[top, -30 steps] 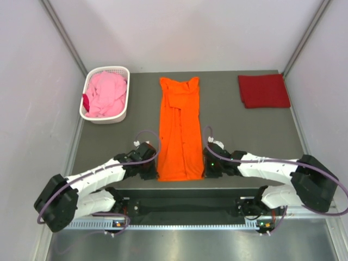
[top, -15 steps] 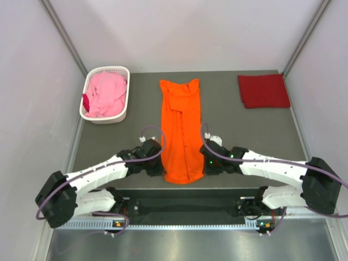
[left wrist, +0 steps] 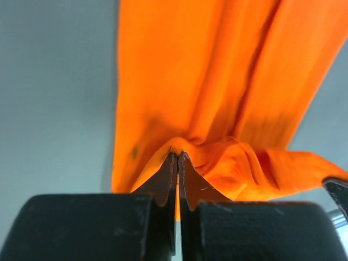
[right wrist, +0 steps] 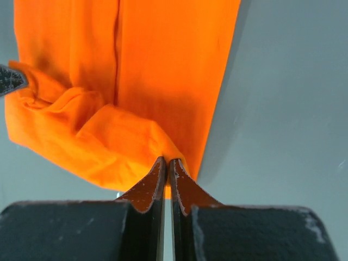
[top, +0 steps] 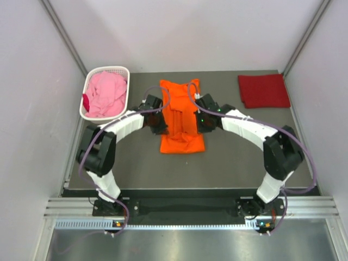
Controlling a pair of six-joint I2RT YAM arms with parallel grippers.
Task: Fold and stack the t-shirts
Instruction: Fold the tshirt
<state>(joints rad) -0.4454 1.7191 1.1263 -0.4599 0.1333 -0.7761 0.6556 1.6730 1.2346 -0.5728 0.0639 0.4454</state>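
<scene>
The orange t-shirt (top: 181, 117) lies as a long strip at the middle of the table, its near end doubled over toward the far end. My left gripper (top: 162, 124) is shut on the orange cloth's left corner (left wrist: 176, 155). My right gripper (top: 202, 123) is shut on its right corner (right wrist: 166, 159). Both hold the lifted hem over the strip's middle. The dark red t-shirt (top: 263, 91) lies folded at the far right. The pink t-shirt (top: 106, 93) is bunched inside the basket.
The white lattice basket (top: 121, 116) stands at the far left by the left wall. Grey table (top: 239, 147) shows on both sides of the orange strip. Side walls close in left and right.
Both grippers have carried the orange shirt's near hem from the table's front edge toward the far end, folding the strip over itself. The arms now stretch far forward.
</scene>
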